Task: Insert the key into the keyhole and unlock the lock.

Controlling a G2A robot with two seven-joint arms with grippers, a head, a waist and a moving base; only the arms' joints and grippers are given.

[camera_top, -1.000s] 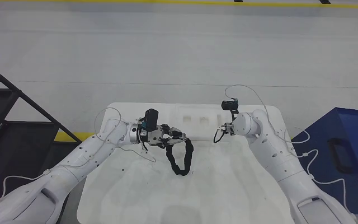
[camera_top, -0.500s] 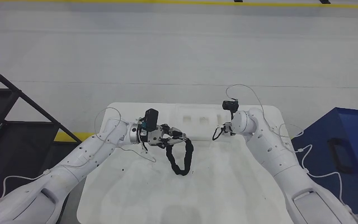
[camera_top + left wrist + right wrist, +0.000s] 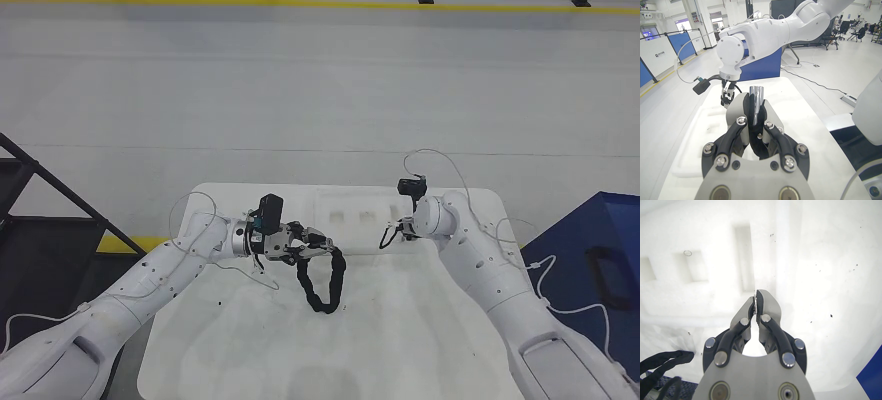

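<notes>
Lock: your left gripper (image 3: 754,108) clamps the lock (image 3: 324,284), left of centre.
Key: your right gripper (image 3: 755,303) pinches the key (image 3: 754,307), far side, right of centre, well apart.
Approach: align the key with the chrome cylinder (image 3: 756,94) first.

Top view: camera high above both arms, faces down on white table (image 3: 400,340), floor beyond. Left wrist view: close behind left gripper (image 3: 753,108), faces level past fingertips, across table to right gripper (image 3: 726,103). Right wrist view: close behind right gripper (image 3: 755,301), faces down on foam tray (image 3: 696,298) beyond fingertips. All 3 share foam tray.
</notes>
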